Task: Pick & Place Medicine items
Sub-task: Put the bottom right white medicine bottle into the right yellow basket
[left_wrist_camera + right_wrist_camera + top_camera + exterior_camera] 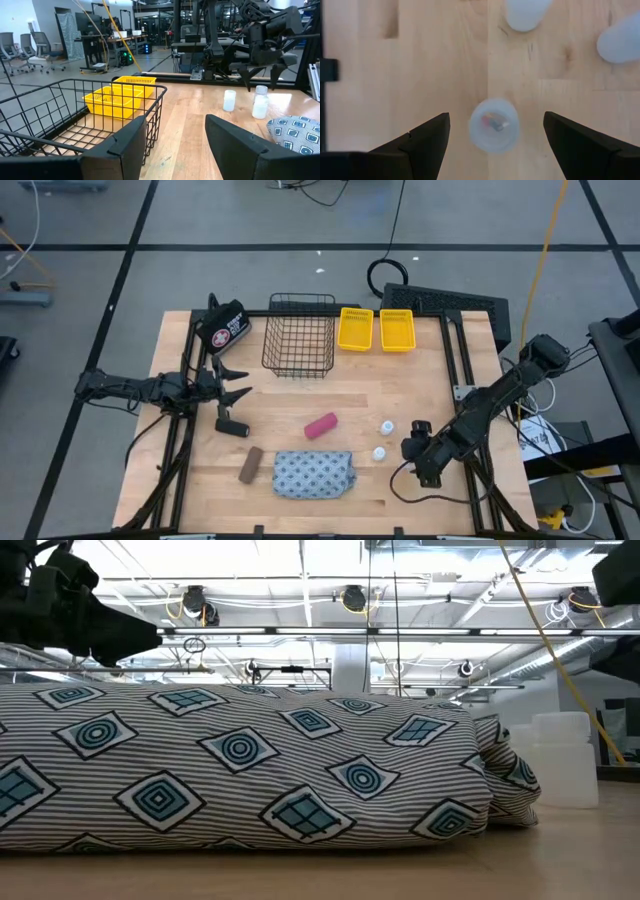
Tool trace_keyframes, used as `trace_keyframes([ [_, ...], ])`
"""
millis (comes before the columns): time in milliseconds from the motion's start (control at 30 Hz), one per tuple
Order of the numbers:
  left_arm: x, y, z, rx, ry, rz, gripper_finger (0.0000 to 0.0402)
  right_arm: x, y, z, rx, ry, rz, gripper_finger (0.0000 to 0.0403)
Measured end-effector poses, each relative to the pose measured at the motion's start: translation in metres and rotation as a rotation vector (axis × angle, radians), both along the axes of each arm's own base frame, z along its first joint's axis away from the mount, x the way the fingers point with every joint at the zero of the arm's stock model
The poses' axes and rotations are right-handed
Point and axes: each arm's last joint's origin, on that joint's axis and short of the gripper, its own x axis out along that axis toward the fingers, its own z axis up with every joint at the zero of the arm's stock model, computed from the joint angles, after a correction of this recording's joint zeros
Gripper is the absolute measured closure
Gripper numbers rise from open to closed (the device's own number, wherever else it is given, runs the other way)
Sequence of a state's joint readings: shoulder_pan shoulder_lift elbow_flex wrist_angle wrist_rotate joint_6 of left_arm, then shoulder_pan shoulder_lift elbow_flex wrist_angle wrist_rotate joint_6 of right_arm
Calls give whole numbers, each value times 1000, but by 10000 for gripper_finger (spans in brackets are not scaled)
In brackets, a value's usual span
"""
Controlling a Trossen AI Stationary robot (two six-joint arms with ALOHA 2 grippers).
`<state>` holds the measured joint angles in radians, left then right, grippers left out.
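Note:
My right gripper [413, 442] is open and points down over a small white bottle [494, 125]. Its fingers stand on either side of the bottle with a gap at each side. Two more white bottles [385, 426] [380, 452] stand just to the left of it. The pink roll [320, 425] lies at the table's middle. Near the front edge lie the brown bar [250, 465] and the blue-grey patterned pouch [313, 475]. The black handled piece [232, 423] lies close to my left gripper [237, 385], which is open and level, beside the wire basket.
A black wire basket [300, 335] stands at the far middle, with two yellow baskets [355, 328] [397, 328] to its right. The black bag with the red-and-white emblem [225, 325] sits at the far left corner. Bare wood lies between the pink roll and the baskets.

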<state>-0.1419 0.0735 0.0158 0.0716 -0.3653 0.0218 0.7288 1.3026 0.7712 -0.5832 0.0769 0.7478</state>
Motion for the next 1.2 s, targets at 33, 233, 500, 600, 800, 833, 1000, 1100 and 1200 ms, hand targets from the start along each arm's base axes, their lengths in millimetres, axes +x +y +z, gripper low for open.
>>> trace_keyframes([
  [33, 0, 0, 0, 0, 0, 0, 188, 0, 0, -1, -3, 6, -4, 94],
  [233, 0, 0, 0, 0, 0, 0, 188, 1, 1, -3, -7, 12, -26, 94],
  [500, 0, 0, 0, 0, 0, 0, 188, 1, 0, -3, -24, -2, -35, 101],
  [600, 0, 0, 0, 0, 0, 0, 188, 1, 0, -3, -25, 0, -35, 116],
  [800, 0, 0, 0, 0, 0, 0, 188, 1, 0, -3, -25, 2, -32, 150],
  [833, 0, 0, 0, 0, 0, 0, 188, 1, 0, -3, -25, 2, -31, 156],
  [1000, 0, 0, 0, 0, 0, 0, 188, 1, 0, -3, -26, 2, -31, 181],
  [1100, 0, 0, 0, 0, 0, 0, 188, 1, 0, -3, -25, 2, -31, 194],
  [1200, 0, 0, 0, 0, 0, 0, 188, 1, 0, -3, -25, 2, -31, 207],
])
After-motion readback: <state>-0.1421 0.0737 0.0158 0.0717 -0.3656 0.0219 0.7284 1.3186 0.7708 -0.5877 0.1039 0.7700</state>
